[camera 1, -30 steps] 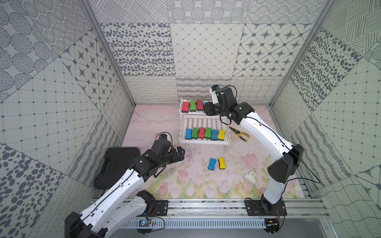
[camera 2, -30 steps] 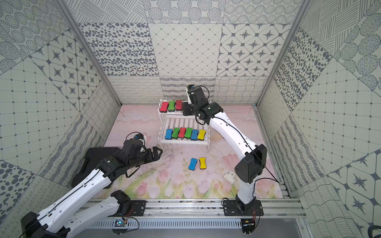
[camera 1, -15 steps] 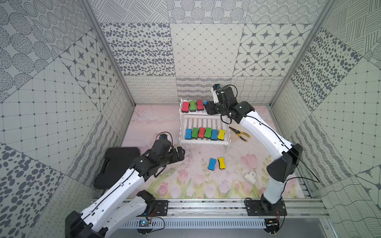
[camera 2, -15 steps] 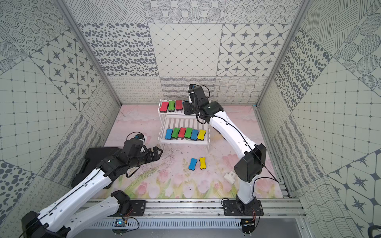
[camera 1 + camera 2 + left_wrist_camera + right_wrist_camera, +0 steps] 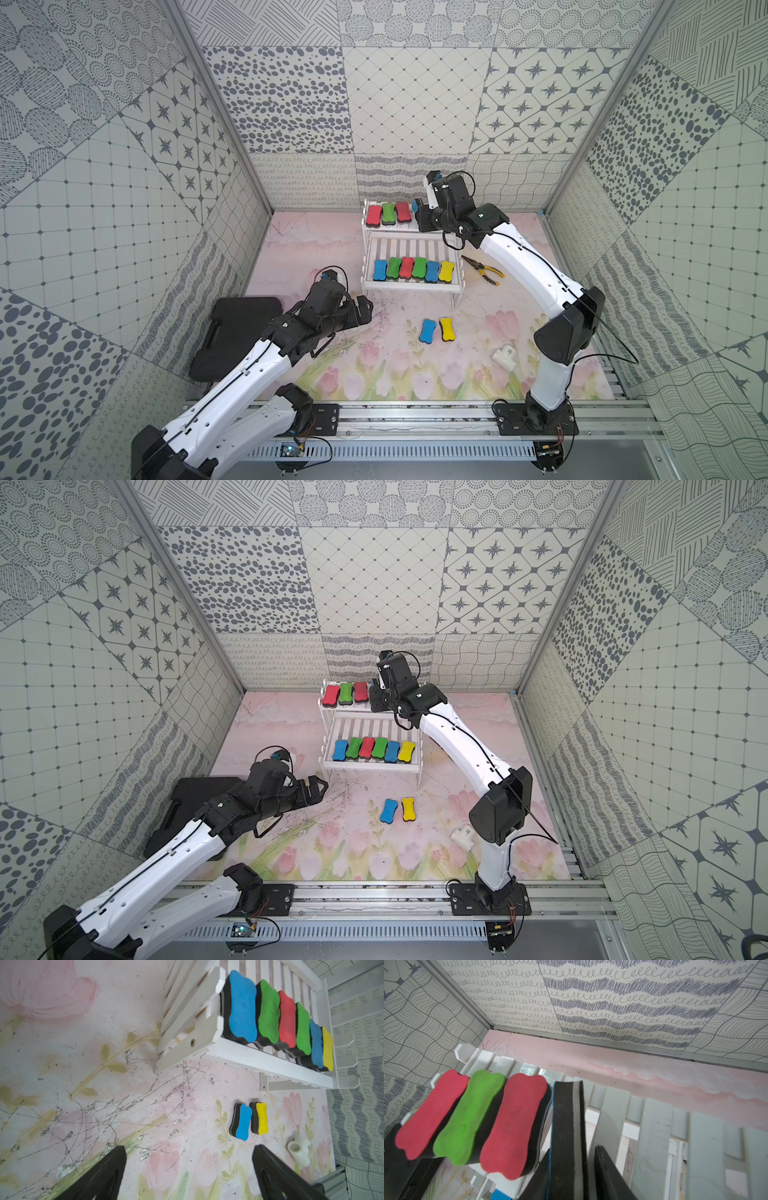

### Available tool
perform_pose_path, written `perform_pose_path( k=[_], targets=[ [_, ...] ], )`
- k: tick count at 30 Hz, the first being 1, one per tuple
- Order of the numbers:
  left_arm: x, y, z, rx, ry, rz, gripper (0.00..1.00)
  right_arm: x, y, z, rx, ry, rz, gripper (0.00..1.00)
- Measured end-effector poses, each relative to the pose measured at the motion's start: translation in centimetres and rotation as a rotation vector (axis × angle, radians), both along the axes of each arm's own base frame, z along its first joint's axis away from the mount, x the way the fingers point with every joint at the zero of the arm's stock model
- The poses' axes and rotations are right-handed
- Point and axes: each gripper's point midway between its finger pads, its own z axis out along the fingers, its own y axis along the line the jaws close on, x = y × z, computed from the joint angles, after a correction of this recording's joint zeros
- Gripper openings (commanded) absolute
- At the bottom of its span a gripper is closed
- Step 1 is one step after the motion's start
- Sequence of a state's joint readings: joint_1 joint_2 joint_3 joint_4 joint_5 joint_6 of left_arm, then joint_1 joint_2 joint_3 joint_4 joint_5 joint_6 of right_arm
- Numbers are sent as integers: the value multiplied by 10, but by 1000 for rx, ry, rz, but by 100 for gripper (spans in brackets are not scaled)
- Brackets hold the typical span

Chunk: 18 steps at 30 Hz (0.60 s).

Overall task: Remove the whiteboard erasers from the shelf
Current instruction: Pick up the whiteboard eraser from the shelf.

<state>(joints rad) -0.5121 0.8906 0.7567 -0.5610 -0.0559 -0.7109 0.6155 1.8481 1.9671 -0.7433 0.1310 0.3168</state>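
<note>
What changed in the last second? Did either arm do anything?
The right gripper, at the shelf's upper tier, closed on the blue eraser, which stands on edge between its fingers. The left gripper stayed open above the mat; the other erasers on the shelf and the pair on the mat did not move.

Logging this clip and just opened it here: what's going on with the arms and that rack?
The right gripper is closed on a blue eraser, turned on edge, at the top tier of the shelf, beside three erasers lying there. Six erasers sit in a row on the lower tier. Two erasers, blue and yellow, already lie on the mat. The left gripper hangs open and empty above the mat.
</note>
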Motion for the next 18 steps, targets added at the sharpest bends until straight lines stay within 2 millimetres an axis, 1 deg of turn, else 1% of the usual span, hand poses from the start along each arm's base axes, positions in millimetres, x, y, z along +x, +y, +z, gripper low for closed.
perform_pose_path(
  k=[2,4,7,10,12,14,16,18],
  targets=[
    [0,0,0,-1,0,0,99,-2,-2,0,12,-1,-9,25],
    [0,0,0,-2,0,1,99,-7,-6,0,28,-2,-18,22],
    [0,0,1,-4,-1,2,100,-22,-16,6,72,-18,-38,20],
    [-1,0,2,-11,-4,7,100,-42,-29,20,161,-50,-59,18],
    [-1,0,4,-19,-9,11,100,-60,-37,31,243,-80,-69,18],
    [-1,1,7,-27,-18,14,100,-81,-45,39,329,-106,-78,18],
    [-2,1,10,-33,-27,15,100,-106,-48,39,408,-124,-79,18],
    [-3,1,14,-43,-39,17,100,-133,-44,32,475,-123,-59,18]
  ],
)
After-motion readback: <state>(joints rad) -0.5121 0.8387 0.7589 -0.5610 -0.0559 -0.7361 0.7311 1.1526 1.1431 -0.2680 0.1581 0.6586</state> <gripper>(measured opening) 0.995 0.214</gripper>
